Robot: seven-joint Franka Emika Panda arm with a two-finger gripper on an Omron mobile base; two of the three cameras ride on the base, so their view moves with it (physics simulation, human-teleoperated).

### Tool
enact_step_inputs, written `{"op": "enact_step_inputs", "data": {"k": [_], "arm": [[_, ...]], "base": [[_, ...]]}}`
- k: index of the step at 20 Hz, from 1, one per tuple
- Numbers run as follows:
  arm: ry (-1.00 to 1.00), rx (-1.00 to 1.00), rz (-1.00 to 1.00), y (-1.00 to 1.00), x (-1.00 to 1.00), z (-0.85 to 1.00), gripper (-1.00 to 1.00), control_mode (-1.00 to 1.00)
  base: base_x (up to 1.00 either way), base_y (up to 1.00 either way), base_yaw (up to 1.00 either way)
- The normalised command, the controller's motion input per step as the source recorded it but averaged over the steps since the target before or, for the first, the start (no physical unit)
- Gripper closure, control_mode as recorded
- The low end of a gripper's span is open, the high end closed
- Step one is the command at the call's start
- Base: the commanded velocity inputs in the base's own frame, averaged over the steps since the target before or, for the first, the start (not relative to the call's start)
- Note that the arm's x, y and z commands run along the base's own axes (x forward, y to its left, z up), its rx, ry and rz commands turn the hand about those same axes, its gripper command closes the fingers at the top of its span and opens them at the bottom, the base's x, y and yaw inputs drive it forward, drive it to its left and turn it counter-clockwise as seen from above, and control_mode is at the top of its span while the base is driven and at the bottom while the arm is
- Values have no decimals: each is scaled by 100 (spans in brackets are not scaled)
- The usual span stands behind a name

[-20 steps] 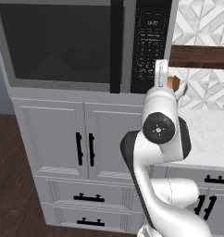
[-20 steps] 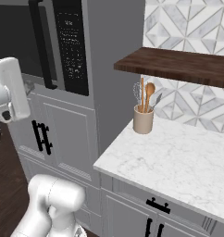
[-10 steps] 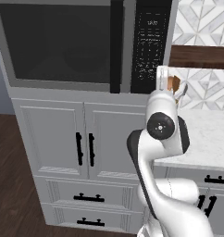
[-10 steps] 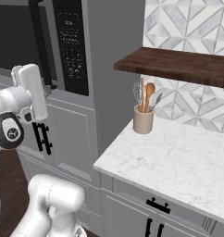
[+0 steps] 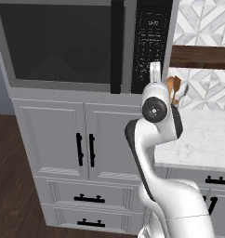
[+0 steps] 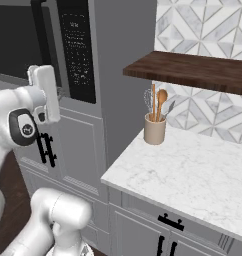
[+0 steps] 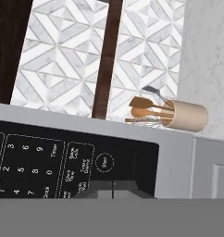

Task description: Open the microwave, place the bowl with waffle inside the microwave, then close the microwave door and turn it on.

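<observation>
While the microwave door (image 5: 58,44) is seen shut, with its dark glass flush in the grey frame, the microwave (image 5: 86,46) is located at the 11 o'clock position of the left base view, above two grey cabinet doors (image 5: 84,142) fitted with black handles. The black vertical handle (image 5: 116,46) is positioned at the door's right edge, just beside the keypad panel (image 5: 151,44).

The white arm is raised in front of the keypad panel, and its hand is directed at the panel's lower part. In the hand view, the gripper (image 7: 113,190) is shown at 6 o'clock with its two dark fingertips pressed together; the jaws are fully closed and nothing is held between them. The fingertips lie against or just in front of the lower keypad, below a round button (image 7: 104,163); whether contact is made cannot be told. Number keys are visible at the 8 o'clock position of that view.

In the right base view, a tan utensil cup (image 6: 154,128) holding wooden spoons is seen standing upright on the marble bench (image 6: 193,175), near the back wall, beneath a dark wooden shelf (image 6: 193,70). The cup is well apart from the arm.
</observation>
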Motion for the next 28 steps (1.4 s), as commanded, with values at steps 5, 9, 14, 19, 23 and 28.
{"op": "enact_step_inputs", "data": {"k": [5, 9, 14, 19, 23, 28], "arm": [[6, 0, 0, 0, 47, 0, 100, -100], [2, 0, 0, 0, 50, 0, 100, -100], [0, 0, 0, -5, 50, 0, 100, -100], [0, 0, 1, -16, 37, -8, 100, -100], [0, 0, 0, -13, 41, -14, 100, -100], [0, 0, 0, -14, 52, -21, 100, -100]], "base": [[0, 0, 0], [0, 0, 0], [0, 0, 0], [0, 0, 0], [0, 0, 0], [0, 0, 0]]}}
